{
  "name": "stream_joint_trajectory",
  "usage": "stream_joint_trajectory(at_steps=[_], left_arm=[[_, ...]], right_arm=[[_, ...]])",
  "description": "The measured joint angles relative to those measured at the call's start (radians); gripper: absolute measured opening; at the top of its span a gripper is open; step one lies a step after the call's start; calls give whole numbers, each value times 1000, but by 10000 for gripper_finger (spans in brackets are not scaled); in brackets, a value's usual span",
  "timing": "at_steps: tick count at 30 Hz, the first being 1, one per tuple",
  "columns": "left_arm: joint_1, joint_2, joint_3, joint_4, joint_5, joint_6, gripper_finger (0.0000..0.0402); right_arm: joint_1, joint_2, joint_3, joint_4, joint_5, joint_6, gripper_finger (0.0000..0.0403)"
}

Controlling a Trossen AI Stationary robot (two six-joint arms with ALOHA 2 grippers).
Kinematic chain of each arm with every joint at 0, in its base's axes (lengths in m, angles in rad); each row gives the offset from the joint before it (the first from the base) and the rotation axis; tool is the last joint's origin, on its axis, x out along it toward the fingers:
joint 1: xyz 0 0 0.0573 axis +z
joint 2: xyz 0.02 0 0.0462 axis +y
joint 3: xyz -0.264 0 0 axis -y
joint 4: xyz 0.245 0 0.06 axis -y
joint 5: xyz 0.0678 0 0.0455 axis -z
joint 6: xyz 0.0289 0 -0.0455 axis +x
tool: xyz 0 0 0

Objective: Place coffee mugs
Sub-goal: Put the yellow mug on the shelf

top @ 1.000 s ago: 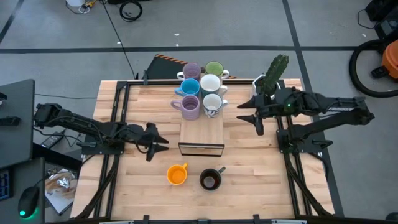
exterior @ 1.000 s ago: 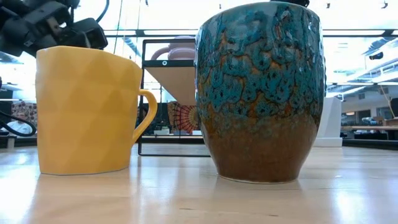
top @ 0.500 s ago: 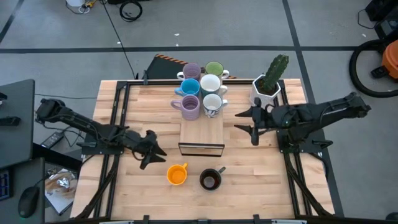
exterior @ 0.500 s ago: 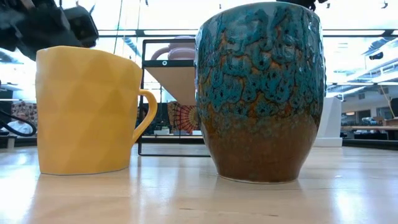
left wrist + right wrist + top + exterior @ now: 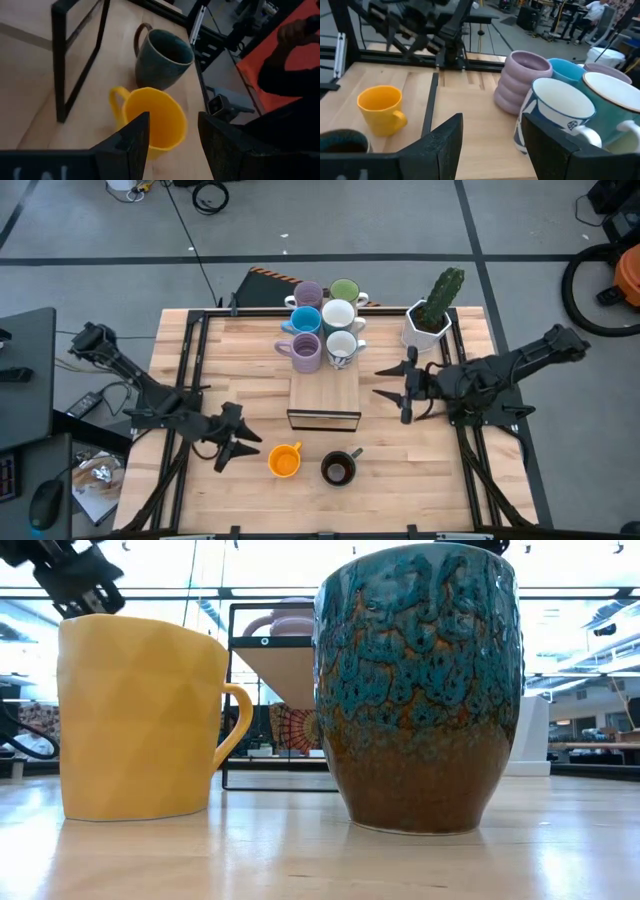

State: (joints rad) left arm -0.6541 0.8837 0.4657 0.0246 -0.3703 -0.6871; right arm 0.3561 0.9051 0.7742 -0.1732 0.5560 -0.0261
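Left gripper (image 5: 232, 448): low over the desk's (image 5: 400, 445) near-left part, just beside the orange mug (image 5: 285, 460); fingers part open, empty. In the left wrist view, fingers (image 5: 131, 140) frame the orange mug's rim. Low view cuts it off at the top corner (image 5: 75, 580), above the mug.

Orange mug: upright on the desk's front, handle toward the rack (image 5: 324, 392). Fills the low view's left (image 5: 135, 720).

Dark mug (image 5: 338, 469): just beside the orange one, apart from it. Blue-green glaze over brown shows in the low view (image 5: 420, 690); from above, looks black. Left wrist view shows its handle and dark inside (image 5: 164, 57).

Rack: wooden top on a black frame, mid-desk; mostly hidden behind the two mugs in the low view.

Mug cluster: six at the rack's far end, packed touching: lilac (image 5: 306, 352), blue (image 5: 305, 321), lilac (image 5: 308, 293), green (image 5: 345, 291), white (image 5: 338, 314), white (image 5: 341, 347). They stand on the rack top. Right wrist view cuts off the rightmost ones.

Right gripper (image 5: 400, 388): right of the rack, above the desk; fingers part open, empty.

Cactus pot (image 5: 428, 325): far right of the desk.
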Motion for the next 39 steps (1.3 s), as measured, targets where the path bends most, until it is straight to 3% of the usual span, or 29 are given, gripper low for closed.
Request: stream_joint_trajectory(at_steps=[8,22,30,39], left_arm=[[-79,49,136,-149,-88,-72,173],[-64,433,575,-618,-99,-252,173],[-64,612,759,-625,-100,-293,173],[-63,722,836,-622,-43,-419,173]], right_arm=[[50,62,0,31,91,-2,208],[68,104,-1,1,145,-30,208],[73,95,-92,65,159,-83,208],[109,-26,-224,96,158,-118,201]])
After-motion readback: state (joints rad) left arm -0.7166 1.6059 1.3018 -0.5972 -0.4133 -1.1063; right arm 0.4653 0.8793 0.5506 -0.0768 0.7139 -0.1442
